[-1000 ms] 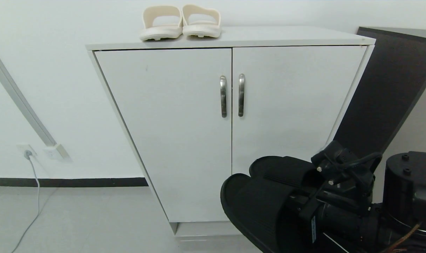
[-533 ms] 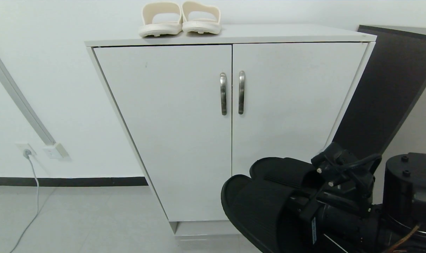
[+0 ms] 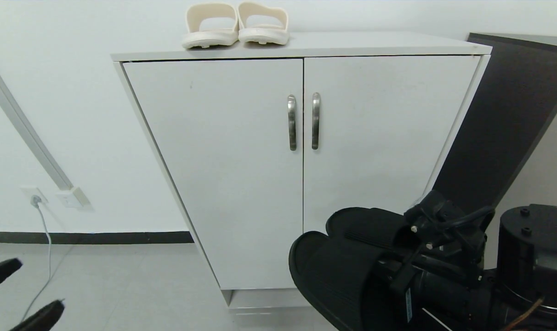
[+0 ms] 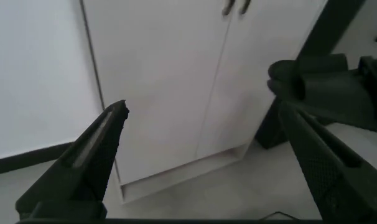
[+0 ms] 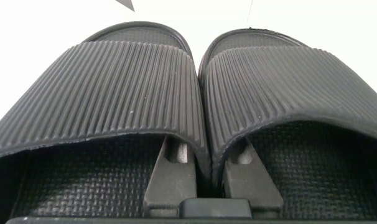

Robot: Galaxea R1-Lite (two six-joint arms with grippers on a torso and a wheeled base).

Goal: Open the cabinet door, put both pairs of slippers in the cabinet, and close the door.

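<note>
The right gripper (image 5: 206,157) was clamped on the black slippers' (image 3: 343,266) inner straps before the shut cabinet (image 3: 214,161), the left gripper (image 3: 39,282) held open. Light, pliable cream slippers (image 3: 236,25) on top were judged best pinched likewise.

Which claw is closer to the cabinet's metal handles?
Right. The right gripper, holding the black slippers, is low before the right door, below the handles; the left gripper, open, is far off left.

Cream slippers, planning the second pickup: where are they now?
In the head view, the cream slippers sit side by side on the cabinet top, left of its middle, above the closed left door.
</note>
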